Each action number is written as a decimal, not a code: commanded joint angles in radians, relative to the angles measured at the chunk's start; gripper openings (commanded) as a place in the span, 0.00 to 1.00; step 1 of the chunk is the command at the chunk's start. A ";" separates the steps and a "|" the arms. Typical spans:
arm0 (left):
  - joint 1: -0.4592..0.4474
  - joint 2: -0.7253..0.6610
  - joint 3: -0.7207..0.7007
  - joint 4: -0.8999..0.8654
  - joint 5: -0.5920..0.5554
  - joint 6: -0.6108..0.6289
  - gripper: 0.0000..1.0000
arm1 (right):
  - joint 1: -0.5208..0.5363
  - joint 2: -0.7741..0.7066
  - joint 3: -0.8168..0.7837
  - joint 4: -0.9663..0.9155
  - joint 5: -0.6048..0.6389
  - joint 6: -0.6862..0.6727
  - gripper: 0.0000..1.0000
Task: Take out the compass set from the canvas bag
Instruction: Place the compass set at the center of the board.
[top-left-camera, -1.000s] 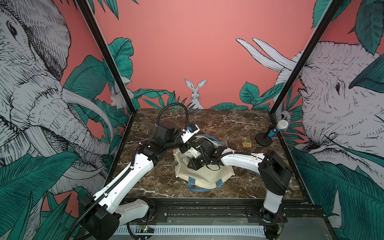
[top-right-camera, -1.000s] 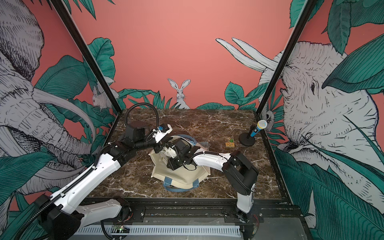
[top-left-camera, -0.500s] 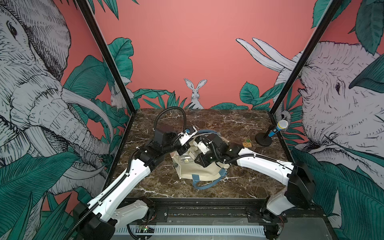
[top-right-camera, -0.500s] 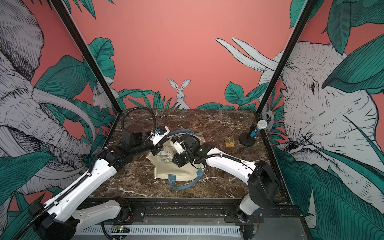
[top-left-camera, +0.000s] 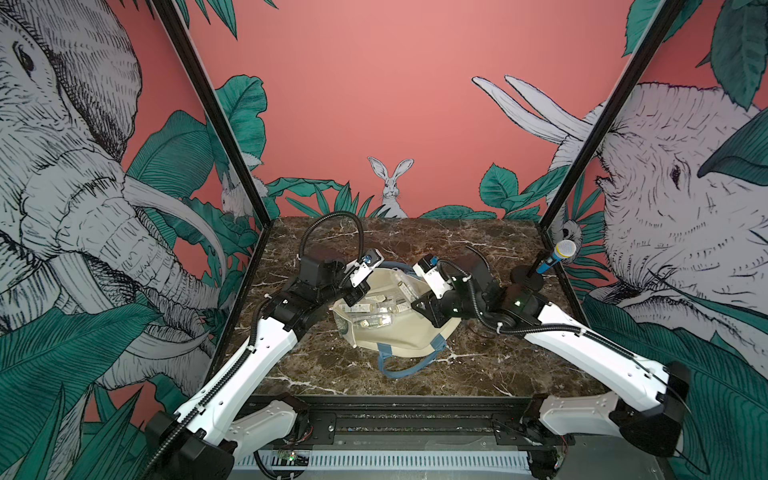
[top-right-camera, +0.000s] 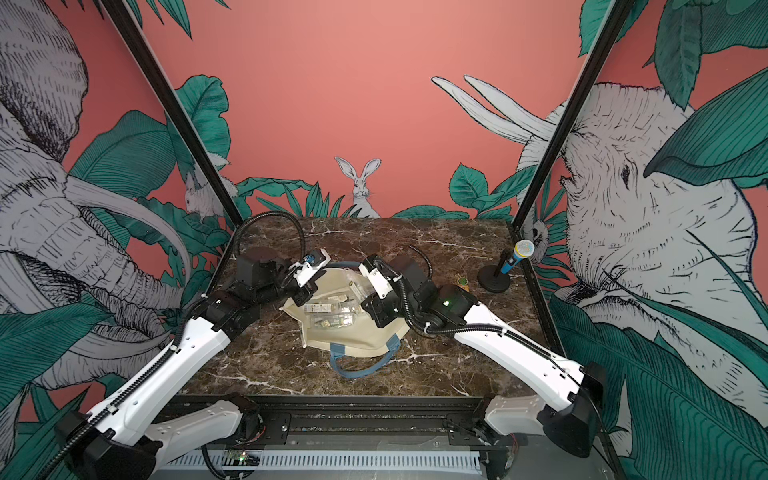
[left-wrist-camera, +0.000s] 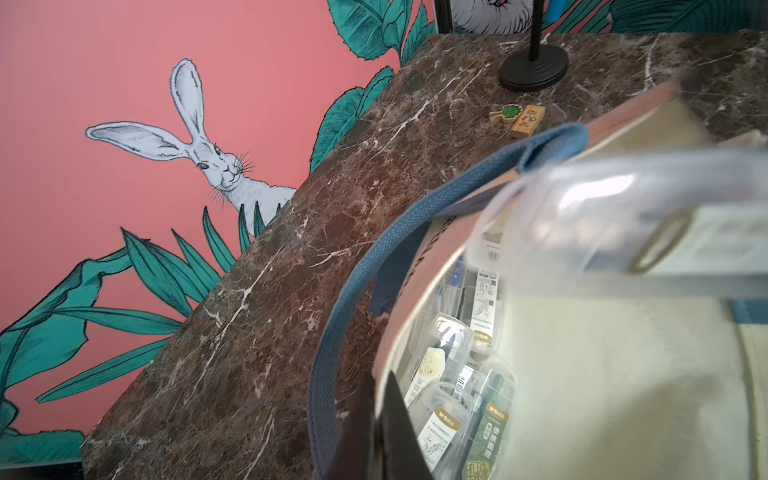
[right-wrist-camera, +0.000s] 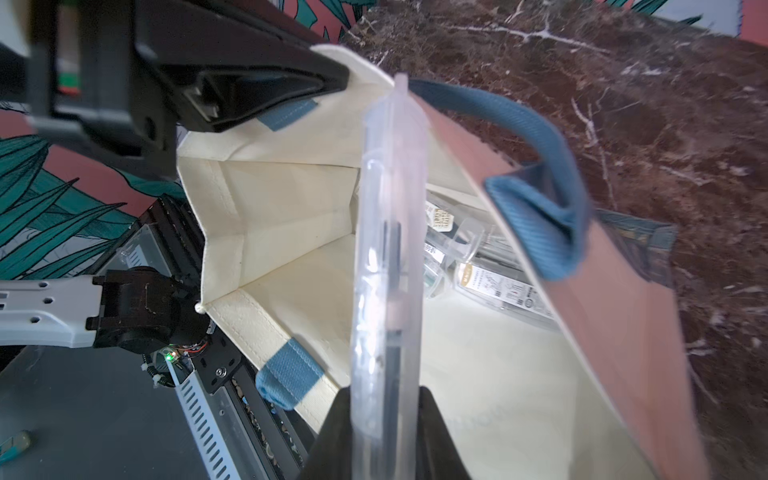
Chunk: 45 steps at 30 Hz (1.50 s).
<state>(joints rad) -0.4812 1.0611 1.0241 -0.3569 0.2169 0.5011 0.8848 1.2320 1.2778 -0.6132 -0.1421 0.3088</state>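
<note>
Right jaws pinch the compass set (right-wrist-camera: 386, 257) above the canvas bag (top-left-camera: 399, 338); left jaws clamp its rim.

Dark brown marble table (top-left-camera: 332, 374), white veins running through it, fills the lower middle of both top views. Over at its right edge, a microphone (top-left-camera: 557, 257) with a blue handle tilts up from a round black stand (top-left-camera: 527, 277). Just beside that base sits a small wooden block (left-wrist-camera: 528, 120), with a green tree-shaped piece (left-wrist-camera: 509, 112) touching it. Centre frame, a painted rabbit (top-left-camera: 390, 187) peeks up on the salmon back wall.
</note>
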 joint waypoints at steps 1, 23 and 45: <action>0.026 -0.048 0.034 0.007 0.023 0.051 0.00 | -0.036 -0.091 -0.008 -0.040 0.103 -0.013 0.12; 0.029 -0.076 0.028 0.009 0.041 0.074 0.00 | -0.407 -0.132 -0.662 0.465 -0.076 0.292 0.10; 0.028 -0.078 -0.002 0.026 0.059 0.068 0.00 | -0.435 0.007 -0.843 0.664 -0.110 0.363 0.23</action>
<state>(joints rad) -0.4568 1.0279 1.0252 -0.3988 0.2497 0.5518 0.4557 1.2327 0.4419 0.0036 -0.2504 0.6586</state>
